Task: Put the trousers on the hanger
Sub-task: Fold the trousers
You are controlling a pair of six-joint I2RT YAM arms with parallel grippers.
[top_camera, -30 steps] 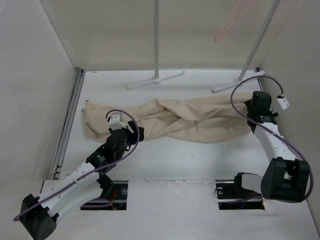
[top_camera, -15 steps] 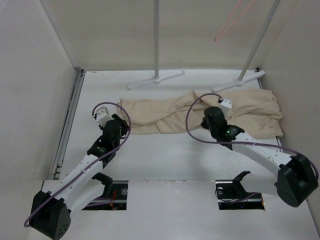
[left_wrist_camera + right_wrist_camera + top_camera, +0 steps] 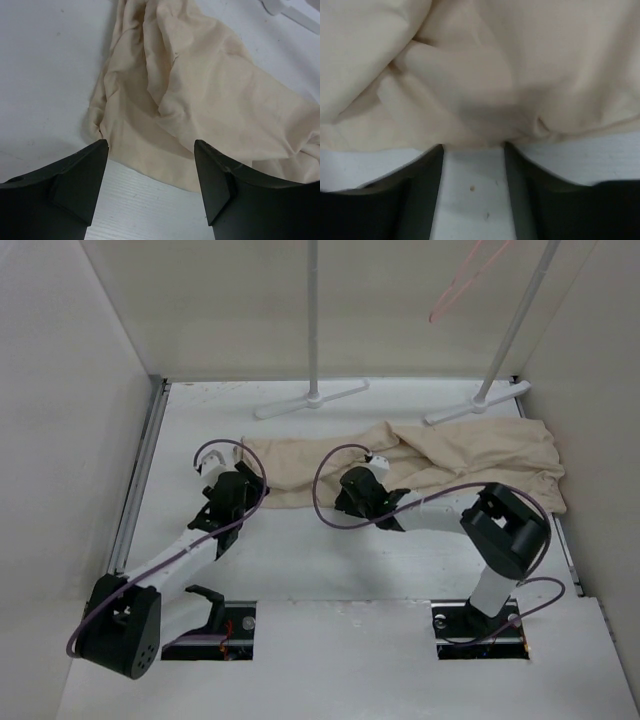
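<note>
The beige trousers (image 3: 480, 455) lie stretched across the back of the white table, one fold crossing them slantwise. My left gripper (image 3: 245, 484) stands open at their left end; in the left wrist view the trousers (image 3: 200, 90) lie just past the gripper (image 3: 150, 145), with bare table between its fingers. My right gripper (image 3: 345, 497) sits at the middle of the near edge. Its narrowed jaws (image 3: 472, 147) hold nothing yet, with a bunched fold of the trousers (image 3: 480, 60) just past the tips. The pink hanger (image 3: 455, 285) hangs high at the back right, far from both grippers.
Two grey-white rack poles (image 3: 313, 320) (image 3: 515, 325) rise behind the trousers, their feet (image 3: 310, 400) (image 3: 475, 402) resting on the table close to the cloth. Walls close in the left, back and right sides. A metal rail (image 3: 140, 480) runs along the left edge.
My right gripper has narrowed and moved left along the trousers to the middle of their near edge, and a slanting fold has formed. The left gripper has edged up to the cloth's left end.
</note>
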